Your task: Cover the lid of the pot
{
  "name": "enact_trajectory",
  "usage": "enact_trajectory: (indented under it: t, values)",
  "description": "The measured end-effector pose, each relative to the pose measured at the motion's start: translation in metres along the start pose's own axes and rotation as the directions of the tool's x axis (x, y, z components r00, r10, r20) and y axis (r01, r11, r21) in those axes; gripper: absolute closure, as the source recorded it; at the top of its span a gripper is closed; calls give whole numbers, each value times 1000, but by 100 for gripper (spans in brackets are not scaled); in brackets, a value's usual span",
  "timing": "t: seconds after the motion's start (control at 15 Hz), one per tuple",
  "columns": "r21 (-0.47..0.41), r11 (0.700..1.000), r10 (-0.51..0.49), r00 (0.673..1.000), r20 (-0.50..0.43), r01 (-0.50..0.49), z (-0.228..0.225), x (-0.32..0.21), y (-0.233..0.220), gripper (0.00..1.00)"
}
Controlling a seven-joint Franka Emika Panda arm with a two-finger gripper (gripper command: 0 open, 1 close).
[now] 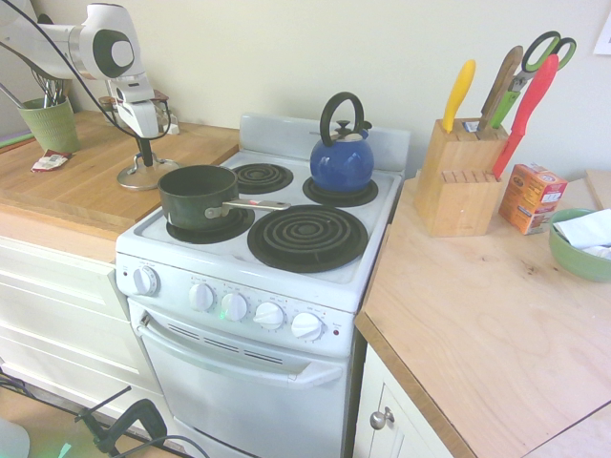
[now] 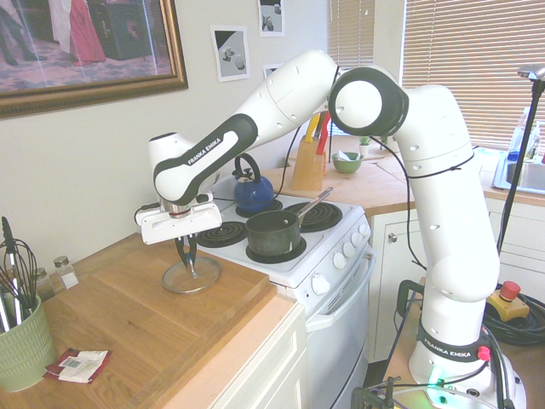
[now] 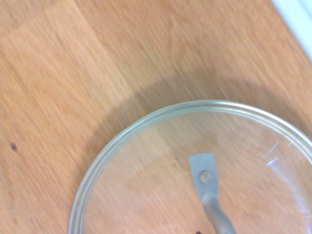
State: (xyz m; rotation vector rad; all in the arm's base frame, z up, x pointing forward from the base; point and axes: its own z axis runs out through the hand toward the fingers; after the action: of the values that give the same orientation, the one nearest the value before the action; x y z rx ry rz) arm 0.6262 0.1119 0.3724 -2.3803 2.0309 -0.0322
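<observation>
Green utensil cup [image 2: 19,342] nearest, lid [image 2: 191,274] beyond, kettle [image 2: 253,192] behind pot [image 2: 272,233].

You see a pale wall [image 2: 102,162] behind the gripper, a framed painting [image 2: 85,43] above it, and sunlit window blinds [image 2: 460,60] well off beyond the stove [image 2: 315,256].

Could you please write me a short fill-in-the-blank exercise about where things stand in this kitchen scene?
1. The lid lies on the wooden ____, beside the stove.
2. The end effector is ____ on the lid's handle.
3. The pot sits on the stove's front ____ burner, seen from the oven door side.
4. The kettle is coloured ____.

Missing words: counter; shut; left; blue
</observation>
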Motion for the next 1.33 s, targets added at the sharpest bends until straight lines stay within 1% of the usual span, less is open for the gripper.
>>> enact_trajectory:
  t: [0.27, 0.47, 0.6, 0.8, 0.93, 1.13, 1.33]
  values:
    - [47, 998, -39, 999, -1, 39, -11, 0, -3, 100]
    - [105, 992, -65, 998, -7, 66, -54, -7, 3, 100]
    - [134, 989, -64, 998, -14, 65, -89, -6, 16, 100]
    - [154, 987, -34, 999, -14, 35, -129, 8, 43, 100]
    - [162, 987, -4, 1000, -6, 5, -142, 25, 64, 100]
    - [165, 985, 49, 998, 27, -53, -148, 67, 93, 100]
    - [162, 981, 99, 994, 56, -106, -137, 110, 115, 100]
